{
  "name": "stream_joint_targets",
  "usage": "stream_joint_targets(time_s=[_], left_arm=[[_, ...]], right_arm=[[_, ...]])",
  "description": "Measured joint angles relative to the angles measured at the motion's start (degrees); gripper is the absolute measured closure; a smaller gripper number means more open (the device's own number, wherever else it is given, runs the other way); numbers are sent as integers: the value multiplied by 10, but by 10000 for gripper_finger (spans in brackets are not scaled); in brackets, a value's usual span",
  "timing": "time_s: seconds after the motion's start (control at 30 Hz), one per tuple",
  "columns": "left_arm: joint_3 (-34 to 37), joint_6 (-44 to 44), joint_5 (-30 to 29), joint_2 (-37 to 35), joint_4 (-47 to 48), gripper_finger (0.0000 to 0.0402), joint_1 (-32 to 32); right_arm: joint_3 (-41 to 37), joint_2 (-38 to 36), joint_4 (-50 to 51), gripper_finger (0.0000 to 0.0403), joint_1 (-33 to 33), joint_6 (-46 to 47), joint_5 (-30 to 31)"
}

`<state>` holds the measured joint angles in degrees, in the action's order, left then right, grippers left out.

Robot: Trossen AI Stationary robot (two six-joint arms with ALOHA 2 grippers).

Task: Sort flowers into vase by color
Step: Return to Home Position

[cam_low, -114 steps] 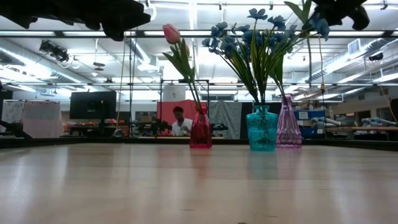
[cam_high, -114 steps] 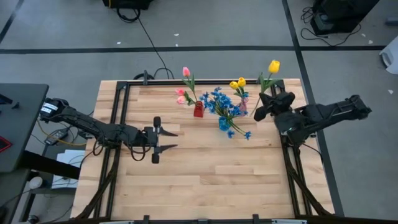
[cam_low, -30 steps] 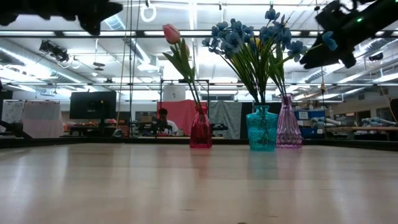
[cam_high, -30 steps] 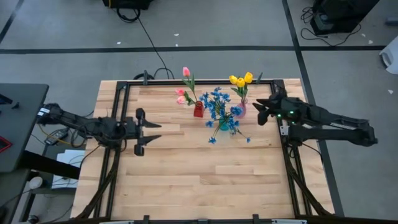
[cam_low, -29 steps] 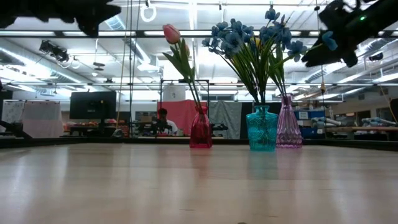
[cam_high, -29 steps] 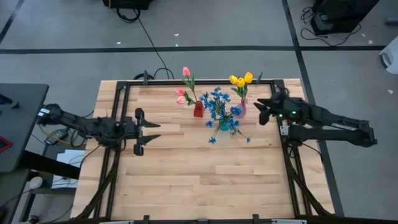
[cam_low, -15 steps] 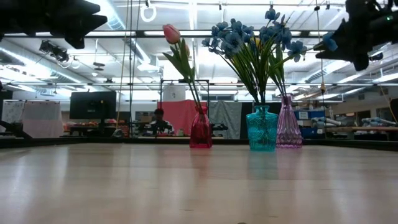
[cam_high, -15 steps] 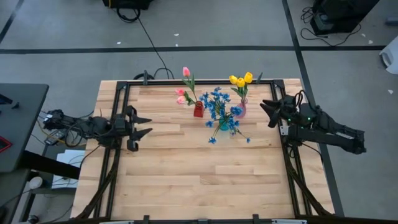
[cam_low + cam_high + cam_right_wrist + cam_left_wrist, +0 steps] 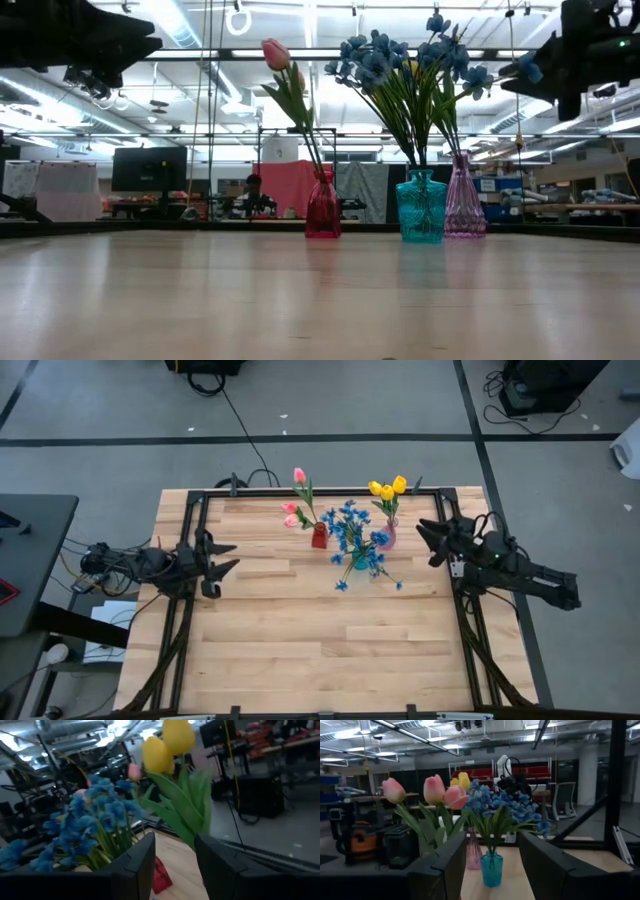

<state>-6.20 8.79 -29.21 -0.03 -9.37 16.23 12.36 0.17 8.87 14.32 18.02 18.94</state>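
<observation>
Left gripper (image 9: pixel 232 556): over the left edge of the table (image 9: pixel 330 650), level with the vases and well apart from them. Fingers spread, nothing between them. Its wrist view looks straight through the gap at the flowers.

Right gripper (image 9: pixel 426 543): over the right edge of the table, near the pink vase (image 9: pixel 387 539) but not touching it. Fingers apart, empty. In the low view it hangs high at the right, above vase height.

Three vases stand upright in a row toward the back of the table:
- red vase (image 9: pixel 319 538), on the left arm's side, holds three pink tulips (image 9: pixel 291 513). One head sits high and the other two are lower, leaning toward the left arm.
- blue vase (image 9: pixel 359 560), in the middle and a bit further forward than the other two, holds the blue flowers (image 9: pixel 350 525). It is a thick bunch that fans out over the rim.
- pink vase, on the right arm's side, holds three yellow tulips (image 9: pixel 387 490), heads close together.

In the low view the blue vase and pink vase stand just beside each other, and the blue sprays overlap the yellow tulip stems. The red vase is clearly apart from them. Every flower in view is in a vase with its stem down.

A person (image 9: pixel 252 188) shows far behind the table in the low view.
</observation>
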Motion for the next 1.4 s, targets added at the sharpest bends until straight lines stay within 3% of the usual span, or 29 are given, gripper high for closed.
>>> stream_joint_targets(time_s=[0.17,0.33,0.63,1.4], left_arm=[[2,-2,57,0,2,213,0],[48,-9,111,0,-47,213,1],[57,-40,94,8,-34,213,0],[57,-46,94,8,-45,213,0]], right_arm=[[-37,0,-46,253,-3,-11,-32],[-107,0,-134,253,-14,-6,-61],[-120,10,-129,253,-20,118,-47],[-120,10,-132,253,-20,118,-47]])
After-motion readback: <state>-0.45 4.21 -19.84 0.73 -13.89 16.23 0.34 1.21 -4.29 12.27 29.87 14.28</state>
